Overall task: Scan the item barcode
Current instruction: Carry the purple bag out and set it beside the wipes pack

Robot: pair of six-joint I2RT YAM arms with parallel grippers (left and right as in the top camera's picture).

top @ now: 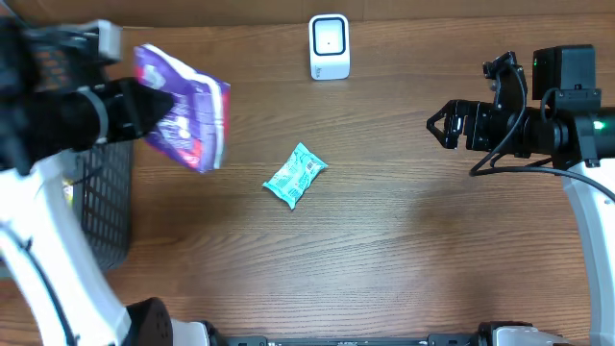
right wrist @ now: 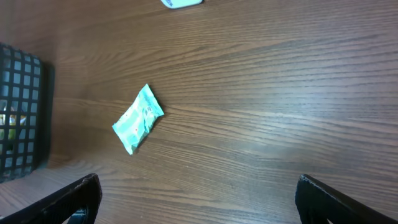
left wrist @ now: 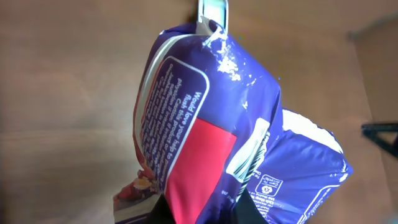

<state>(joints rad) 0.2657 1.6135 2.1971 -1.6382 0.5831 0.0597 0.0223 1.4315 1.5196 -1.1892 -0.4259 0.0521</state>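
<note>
While tight on the purple bag [top: 187, 120], left hand [top: 154, 106] near basket [top: 106, 202]; right hand [top: 440, 123] agape; teal packet [top: 296, 175] between, scanner [top: 329, 46] beyond.

A purple bag [top: 192, 120] raised and tilted, the white scanner [top: 329, 46] well apart beyond it.
The crinkled bag, with a red panel and white print (a striped patch shows on its creased side), is pinched in the left hand [top: 154, 104]; the scanner stands upright at the counter's [top: 404, 240] far edge.

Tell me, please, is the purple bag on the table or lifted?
Lifted: the left gripper holds the purple bag in the air above the table.
</note>
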